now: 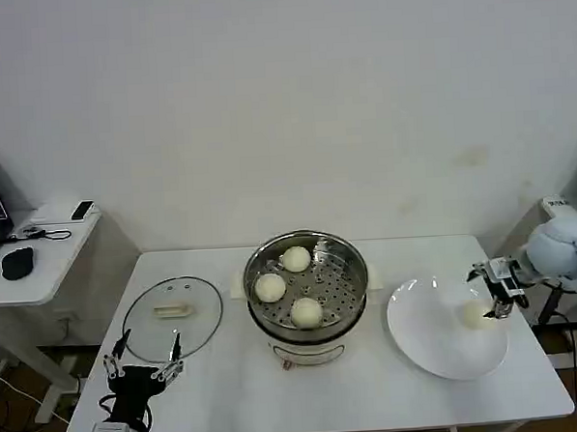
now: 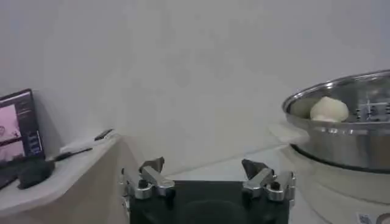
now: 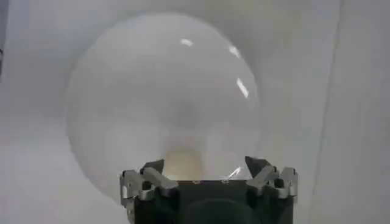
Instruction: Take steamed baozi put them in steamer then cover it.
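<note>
3 baozi (image 1: 294,259) are seen in the steamer (image 1: 352,288). At 3 o'clock, the fourth baozi (image 1: 475,314) on the plate (image 1: 426,339) is below the right gripper (image 1: 493,290), fingers spread. The left gripper (image 1: 143,357) is held released near the cover (image 1: 172,316).

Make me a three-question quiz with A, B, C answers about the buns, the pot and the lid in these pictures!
1. Where is the last baozi that is not in the steamer?
A. on the white plate
B. on the cover
C. on the side desk

2. How many baozi lie in the steamer?
A. one
B. three
C. five

3. How is the cover now?
A. on the steamer
B. held in the left gripper
C. lying flat on the table

Answers:
1. A, the bun sits on the plate, with the open right gripper above it.
2. B, three buns rest on the perforated tray.
3. C, the glass lid lies on the table left of the steamer, and the open left gripper is beside its near rim, holding nothing.
</note>
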### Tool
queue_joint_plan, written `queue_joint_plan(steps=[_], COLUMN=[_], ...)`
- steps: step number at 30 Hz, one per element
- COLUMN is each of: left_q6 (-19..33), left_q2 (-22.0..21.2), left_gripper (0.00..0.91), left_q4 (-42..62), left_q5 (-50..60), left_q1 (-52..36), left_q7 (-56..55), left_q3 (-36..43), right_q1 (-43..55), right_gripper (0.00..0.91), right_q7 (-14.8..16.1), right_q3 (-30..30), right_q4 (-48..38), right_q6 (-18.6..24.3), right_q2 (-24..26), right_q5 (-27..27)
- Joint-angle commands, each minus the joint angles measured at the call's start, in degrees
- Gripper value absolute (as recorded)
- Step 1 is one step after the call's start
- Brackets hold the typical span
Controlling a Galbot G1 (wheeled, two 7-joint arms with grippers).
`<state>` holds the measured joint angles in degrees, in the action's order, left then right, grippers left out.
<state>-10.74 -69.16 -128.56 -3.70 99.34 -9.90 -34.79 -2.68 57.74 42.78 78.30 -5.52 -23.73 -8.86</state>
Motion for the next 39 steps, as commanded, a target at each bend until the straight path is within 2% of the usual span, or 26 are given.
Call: queue_joint_plan(steps=[1,16,18,19,31,32,39], left_q6=[-0.1,-0.2,-0.2,-0.2,-0.2,-0.1,-0.2], left_q2=[0.0,0.0,0.0,0.0,-0.2,-0.2,-0.1], left_gripper=[0.907,0.907,0.907,0.907,0.907,0.907,0.907], left_q4=[0.1,-0.2,-0.2,-0.2,0.1,0.1,-0.1], left_q5=[0.1,0.2,0.3,0.3,0.4,0.4,0.4], left_q1=[-0.1,0.6,0.7,0.7,0.6,0.6,0.7], left_q7=[0.0,0.0,0.0,0.0,0.0,0.0,0.0], left_q3=[0.1,-0.5,-0.5,-0.5,-0.5,-0.5,-0.6], right_q1=[-8.1,-9.6,-9.5,-9.5,-9.4,-9.3,-6.7], right_gripper=[0.907,0.907,0.887,0.846,0.715,0.675,0.655], right_q7=[-0.3,-1.3,-1.6,-1.6,-0.7,-0.6,0.7], right_q3=[-6.0,-8.3,-8.3,-8.4,-8.3,-8.3,-7.1], right_q4=[-7.3,-14.4,-15.2,-15.3,-15.5,-15.4,-11.6], right_q6=[0.3,0.5,0.4,0.3,-0.5,-0.5,-1.6], right_q2=[-3.2,-9.8,-10.4,-10.7,-10.9,-10.8,-8.3], right_q5=[-3.3,-5.7,-6.2,-6.4,-7.2,-7.4,-5.6])
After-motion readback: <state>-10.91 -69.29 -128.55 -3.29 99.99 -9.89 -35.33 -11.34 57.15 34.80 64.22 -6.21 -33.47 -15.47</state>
